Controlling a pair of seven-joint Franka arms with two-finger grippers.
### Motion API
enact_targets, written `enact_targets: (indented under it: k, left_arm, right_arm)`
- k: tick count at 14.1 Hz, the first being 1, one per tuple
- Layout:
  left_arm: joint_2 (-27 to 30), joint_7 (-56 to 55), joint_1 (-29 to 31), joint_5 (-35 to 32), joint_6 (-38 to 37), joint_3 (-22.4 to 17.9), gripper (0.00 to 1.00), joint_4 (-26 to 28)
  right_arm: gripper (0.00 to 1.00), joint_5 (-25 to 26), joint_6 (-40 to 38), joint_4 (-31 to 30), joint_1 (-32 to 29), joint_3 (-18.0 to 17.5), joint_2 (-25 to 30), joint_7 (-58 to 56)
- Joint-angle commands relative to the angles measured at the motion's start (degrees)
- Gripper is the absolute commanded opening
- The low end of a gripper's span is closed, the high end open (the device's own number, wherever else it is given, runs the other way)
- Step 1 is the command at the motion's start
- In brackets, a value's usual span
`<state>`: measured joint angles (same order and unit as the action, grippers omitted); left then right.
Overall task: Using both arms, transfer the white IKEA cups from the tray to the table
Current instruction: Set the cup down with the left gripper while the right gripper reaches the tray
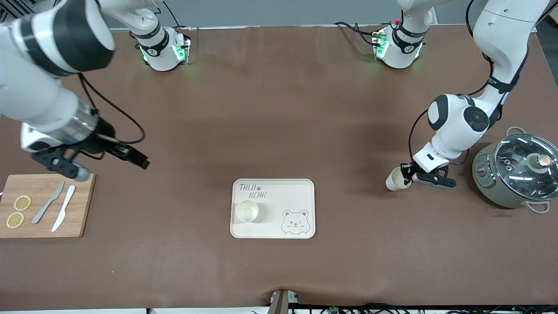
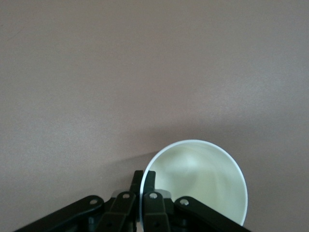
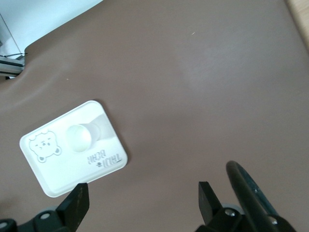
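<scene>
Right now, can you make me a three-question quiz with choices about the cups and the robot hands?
1. Where is the standing cup?
A. On the cutting board
B. On the bear tray
C. In the pot

2. How many white cups are there?
A. One
B. Two
C. Four

3. What is the left end effector doing?
A. Pinching a cup's rim
B. Hanging open
C. Holding a knife

Answers:
1. B: one cup stands on the bear tray.
2. B: the tray cup plus the held cup.
3. A: the left end effector is shut on the held cup's rim; the right end effector hangs open near the cutting board.
</scene>
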<state>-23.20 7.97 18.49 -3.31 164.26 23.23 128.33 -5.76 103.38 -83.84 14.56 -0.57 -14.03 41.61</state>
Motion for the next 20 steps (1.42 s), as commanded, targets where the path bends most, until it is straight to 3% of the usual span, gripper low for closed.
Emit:
enact_targets:
  k: [1, 5, 6, 7, 12, 16, 20]
  left_arm:
    - [-1.3, 0.9, 1.3, -1.1, 3.4, 1.0, 0.00, 0.7]
    - [-2.6, 1.0, 1.3, -1.3, 4.8, 0.9, 0.04, 0.6]
    - [-2.6, 1.2, 1.3, -1.3, 4.8, 0.9, 0.89, 0.4]
    - [-2.6, 1.0, 1.1, -1.3, 4.8, 0.9, 1.00, 0.4]
    - [0.6, 0.3, 2.4, -1.3, 1.7, 0.9, 1.00, 0.7]
    - [7.7, 0.3, 3.3, -0.5, -11.4, 1.1, 1.00, -1.0]
    - [10.9, -2.4, 3.3, -0.1, -26.7, 1.3, 1.00, -8.3]
  right_arm:
    - [1.00, 0.5, 3.5, 0.2, 4.3, 0.6, -2.1, 6.7]
    - [1.00, 2.8, 9.4, 0.4, 9.2, 0.7, -7.3, 12.3]
    - [1.00, 2.9, 10.0, 0.7, 10.7, 0.7, -9.2, 12.6]
    - [1.00, 3.0, 10.7, 0.8, 11.6, 0.7, -10.6, 12.7]
    - [1.00, 5.1, 16.5, 1.7, 14.3, 0.7, -16.5, 14.1]
    - [1.00, 6.5, 19.2, 2.6, 15.1, 0.8, -20.4, 14.2]
    - [1.00, 7.2, 19.3, 6.4, 14.9, 1.1, -24.0, 14.1]
